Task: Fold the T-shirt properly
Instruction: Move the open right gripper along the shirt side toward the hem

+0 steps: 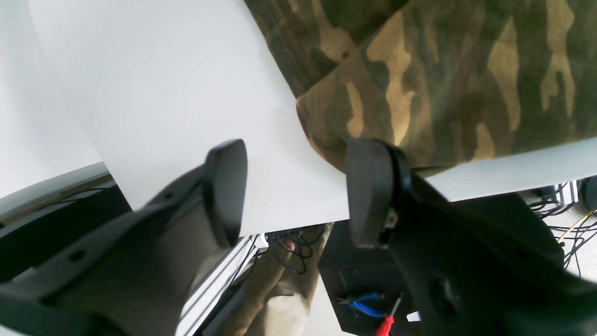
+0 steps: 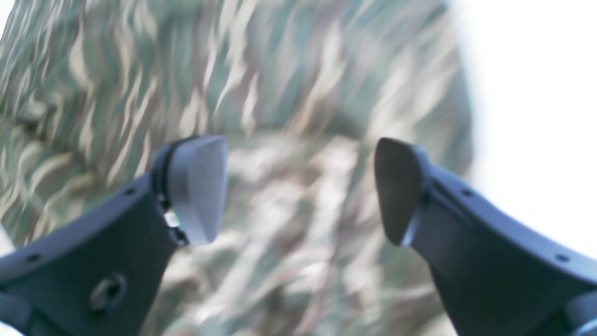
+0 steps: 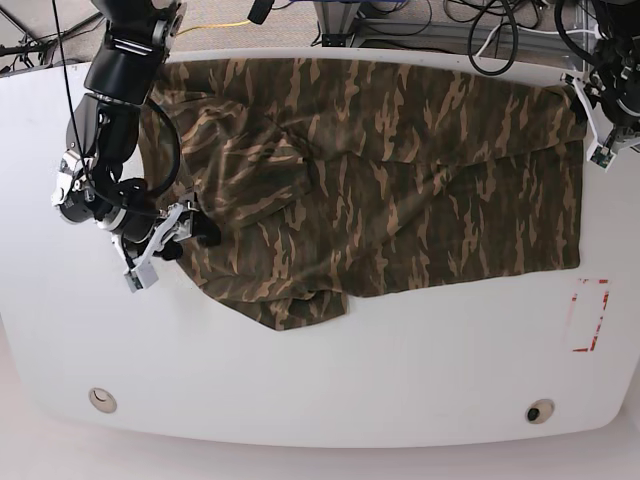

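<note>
A large soft camouflage T-shirt of olive, brown and tan lies spread across the far half of the table, rumpled and partly folded at its left side.

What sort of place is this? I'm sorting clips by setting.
Likely a robotics lab or workshop: a white table with a camouflage T-shirt spread on it, loose cables behind it, and pliers and a screwdriver below its edge.

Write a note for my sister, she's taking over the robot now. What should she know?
Left gripper: fingers apart, empty, over the white table beside a corner of the shirt.
Right gripper: fingers apart, empty, over the shirt's other side.
The camouflage cloth T-shirt lies spread on the table, one side rumpled and partly turned over.
Done: at most a rough first fold.
Left: smooth it and finish the folds.
</note>
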`<action>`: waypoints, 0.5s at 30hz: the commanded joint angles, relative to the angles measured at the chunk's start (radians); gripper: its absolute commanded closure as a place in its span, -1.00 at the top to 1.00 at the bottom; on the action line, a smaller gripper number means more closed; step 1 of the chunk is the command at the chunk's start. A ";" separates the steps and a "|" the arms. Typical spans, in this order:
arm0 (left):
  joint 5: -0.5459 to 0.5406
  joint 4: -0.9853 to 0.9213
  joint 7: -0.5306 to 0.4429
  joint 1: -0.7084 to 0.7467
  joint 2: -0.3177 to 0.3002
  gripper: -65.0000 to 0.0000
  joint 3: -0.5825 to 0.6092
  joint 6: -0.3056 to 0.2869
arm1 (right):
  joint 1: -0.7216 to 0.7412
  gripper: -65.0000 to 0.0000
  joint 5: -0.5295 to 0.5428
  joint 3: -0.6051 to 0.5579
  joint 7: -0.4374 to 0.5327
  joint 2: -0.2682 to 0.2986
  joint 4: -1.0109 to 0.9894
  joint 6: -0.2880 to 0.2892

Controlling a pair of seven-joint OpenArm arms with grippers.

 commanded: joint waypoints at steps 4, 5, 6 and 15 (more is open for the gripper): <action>0.003 0.013 -0.008 -0.064 -0.018 -0.06 -0.010 0.002 | 0.114 0.48 -0.106 -0.003 0.073 0.010 -0.105 0.002; 0.002 0.013 -0.008 -0.067 -0.018 -0.06 -0.010 0.002 | 0.134 0.48 -0.133 -0.003 0.090 0.010 -0.142 0.002; 0.002 0.013 -0.008 -0.074 -0.018 -0.06 -0.010 0.002 | 0.150 0.48 -0.150 -0.003 0.100 0.010 -0.166 0.002; 0.003 0.013 0.036 -0.202 -0.020 -0.06 -0.011 0.002 | 0.309 0.48 -0.380 -0.008 0.326 0.012 -0.480 0.002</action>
